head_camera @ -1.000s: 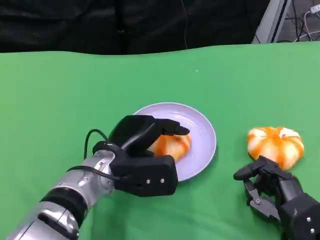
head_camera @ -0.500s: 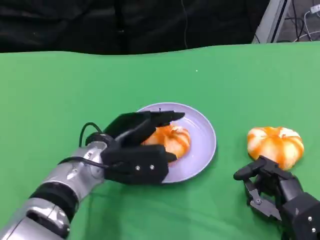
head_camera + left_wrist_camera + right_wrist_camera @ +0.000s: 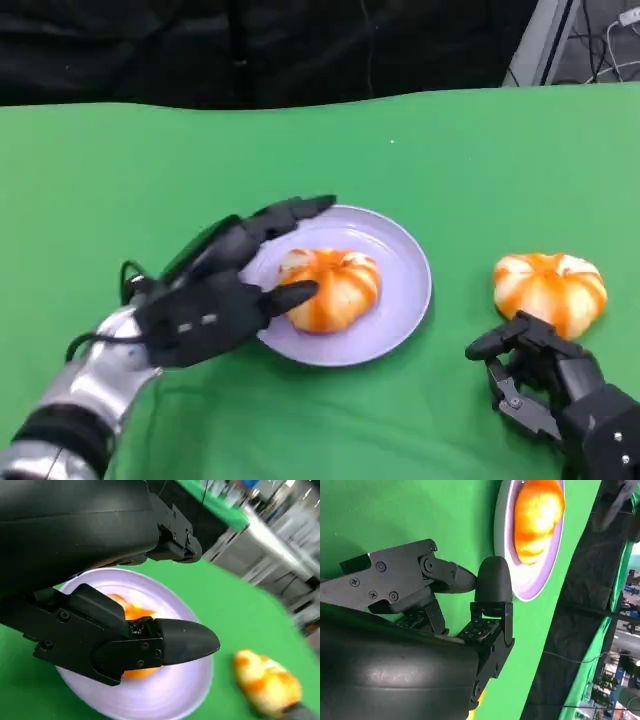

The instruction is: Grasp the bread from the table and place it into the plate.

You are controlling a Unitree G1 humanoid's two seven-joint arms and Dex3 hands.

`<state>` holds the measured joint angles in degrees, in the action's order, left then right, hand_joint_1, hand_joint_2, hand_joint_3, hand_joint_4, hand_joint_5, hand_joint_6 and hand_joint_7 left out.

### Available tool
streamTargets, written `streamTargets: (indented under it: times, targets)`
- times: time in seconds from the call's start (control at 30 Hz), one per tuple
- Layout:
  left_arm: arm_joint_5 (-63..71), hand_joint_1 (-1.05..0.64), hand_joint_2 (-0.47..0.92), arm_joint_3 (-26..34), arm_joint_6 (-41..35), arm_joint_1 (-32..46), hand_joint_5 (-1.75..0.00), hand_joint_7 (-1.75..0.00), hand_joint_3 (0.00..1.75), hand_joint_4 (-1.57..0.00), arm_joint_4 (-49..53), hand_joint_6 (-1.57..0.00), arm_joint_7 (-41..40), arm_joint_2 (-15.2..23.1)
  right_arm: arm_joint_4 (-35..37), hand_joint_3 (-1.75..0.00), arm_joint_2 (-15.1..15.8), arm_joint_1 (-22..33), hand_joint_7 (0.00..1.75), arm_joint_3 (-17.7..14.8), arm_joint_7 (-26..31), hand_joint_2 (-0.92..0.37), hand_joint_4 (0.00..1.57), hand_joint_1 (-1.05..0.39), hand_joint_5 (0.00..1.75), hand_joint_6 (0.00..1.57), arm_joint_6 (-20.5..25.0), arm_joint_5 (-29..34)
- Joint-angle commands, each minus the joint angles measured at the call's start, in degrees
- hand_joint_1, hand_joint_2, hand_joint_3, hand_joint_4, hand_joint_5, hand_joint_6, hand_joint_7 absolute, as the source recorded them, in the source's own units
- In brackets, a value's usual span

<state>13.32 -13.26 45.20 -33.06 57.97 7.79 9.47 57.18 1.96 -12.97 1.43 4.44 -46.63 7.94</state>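
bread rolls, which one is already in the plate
The bread by the left hand lies in the purple plate. The other bread sits on the green table near the right hand.

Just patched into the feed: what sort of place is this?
Probably a robotics lab bench, not a kitchen: green cloth table, black backdrop curtain, and metal framing with cables behind.

Green table cover [image 3: 480, 150]; black curtain [image 3: 250, 45] behind; cables [image 3: 615, 45] far right
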Motion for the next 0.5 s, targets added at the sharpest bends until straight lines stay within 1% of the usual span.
streamTargets:
  times: [0.03, 0.13, 0.17, 0.23, 0.33, 0.37, 0.43, 0.5]
  targets:
    - [-5.5, -0.85, 0.92, 3.8, 4.6, 4.3, -0.04, -0.03, 0.62, -0.3, -2.3, -0.36, 3.6, 1.3, 1.3, -0.64, 0.6, 0.8, 1.34, 0.4, 0.0, -0.85, 0.72, -0.18, 1.75, 0.69, 0.9, 0.7]
    - [-6.4, -0.83, 0.92, 4.8, 5.3, 4.9, -0.04, -0.04, 0.61, -0.32, -2.6, -0.39, 4.9, 1.2, 1.5, -0.64, 0.7, 0.8, 1.34, 0.5, 0.2, -0.85, 0.71, -0.18, 1.75, 0.69, 0.7, 0.9]
    - [-9.1, -0.83, 0.92, 6.0, 5.5, 6.3, -0.04, -0.03, 0.61, -0.33, -3.3, -0.39, 6.8, 0.8, 1.5, -0.64, 0.7, 0.7, 1.34, 0.4, 0.1, -0.85, 0.71, -0.18, 1.75, 0.69, 0.9, 0.7]
    - [-12.7, -0.87, 0.92, 7.5, 5.7, 8.1, -0.04, -0.04, 0.59, -0.36, -4.4, -0.41, 9.7, 0.3, 1.7, -0.64, 0.7, 0.6, 1.34, 0.3, 0.1, -0.85, 0.71, -0.18, 1.75, 0.7, 1.2, 0.6]
    - [-14.1, -0.88, 0.92, 8.4, 5.3, 8.7, -0.04, -0.03, 0.58, -0.37, -5.1, -0.42, 11.6, 0.0, 1.7, -0.64, 0.7, 0.6, 1.34, 0.3, 0.1, -0.85, 0.71, -0.18, 1.75, 0.7, 1.2, 0.5]
    - [-18.1, -0.88, 0.92, 10.0, 5.5, 9.5, -0.04, -0.03, 0.58, -0.37, -4.3, -0.42, 16.3, 0.2, 1.8, -0.64, 0.7, 0.6, 1.34, 0.4, 0.2, -0.85, 0.71, -0.18, 1.75, 0.7, 1.2, 0.6]
    - [-26.8, -0.82, 0.92, 13.9, 4.5, 11.3, -0.02, -0.01, 0.55, -0.36, -3.1, -0.36, 26.6, 0.2, 1.7, -0.64, 0.6, 0.6, 1.33, 0.4, 0.3, -0.85, 0.71, -0.19, 1.75, 0.7, 1.4, 0.6]
    - [-31.3, -0.8, 0.92, 16.4, 4.1, 12.2, -0.02, 0.0, 0.54, -0.35, -2.5, -0.34, 32.5, 0.0, 1.4, -0.64, 0.6, 0.7, 1.33, 0.4, 0.3, -0.85, 0.72, -0.19, 1.75, 0.7, 1.7, 0.5]
